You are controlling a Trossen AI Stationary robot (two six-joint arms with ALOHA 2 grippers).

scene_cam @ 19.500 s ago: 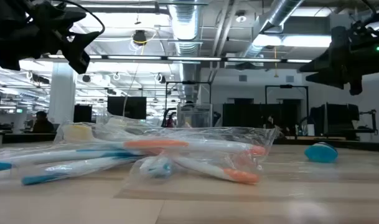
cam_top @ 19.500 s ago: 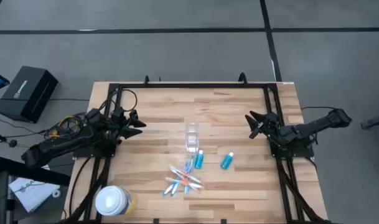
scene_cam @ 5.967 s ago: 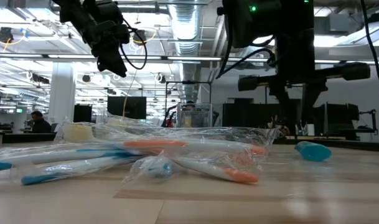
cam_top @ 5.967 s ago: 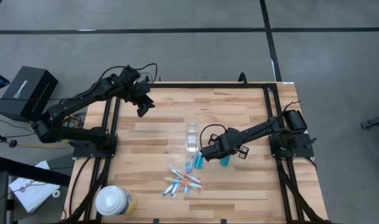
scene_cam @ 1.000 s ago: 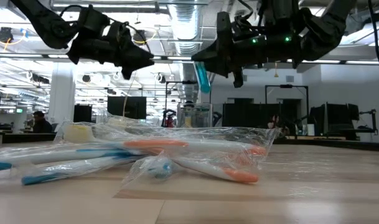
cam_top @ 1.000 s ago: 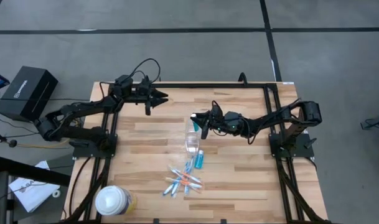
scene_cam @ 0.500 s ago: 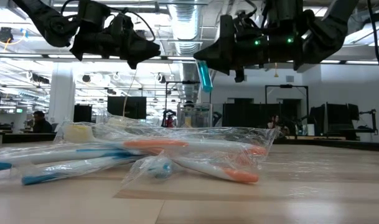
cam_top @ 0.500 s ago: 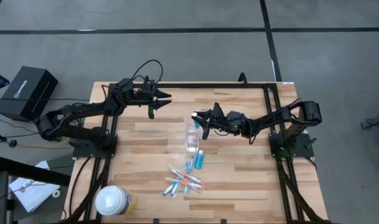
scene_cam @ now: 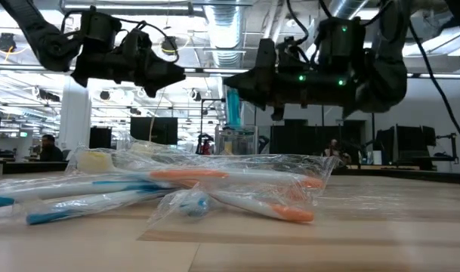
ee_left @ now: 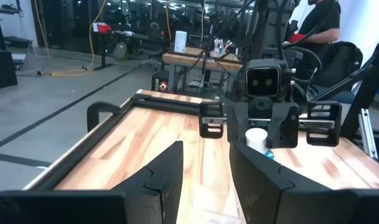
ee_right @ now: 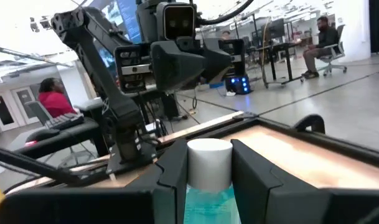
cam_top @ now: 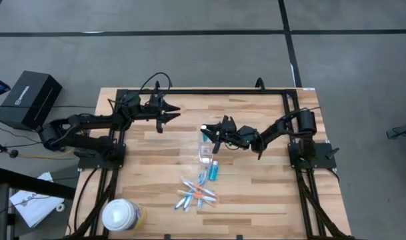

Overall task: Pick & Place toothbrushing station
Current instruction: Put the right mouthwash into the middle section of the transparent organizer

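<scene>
above the small clear plastic cup [cam_top: 205, 151] | right gripper [cam_top: 207, 129] clenched on small white-capped blue tube [ee_right: 207, 180] | left gripper [cam_top: 168, 111] released, empty, nearby

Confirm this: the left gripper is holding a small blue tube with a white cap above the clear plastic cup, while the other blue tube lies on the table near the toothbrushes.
Not quite: the right gripper holds the small blue tube with the white cap, as the right wrist view shows. The left gripper is empty, apart over the far side of the table. The rest stands: it hangs above the clear plastic cup, and the other blue tube lies near the toothbrushes.
</scene>
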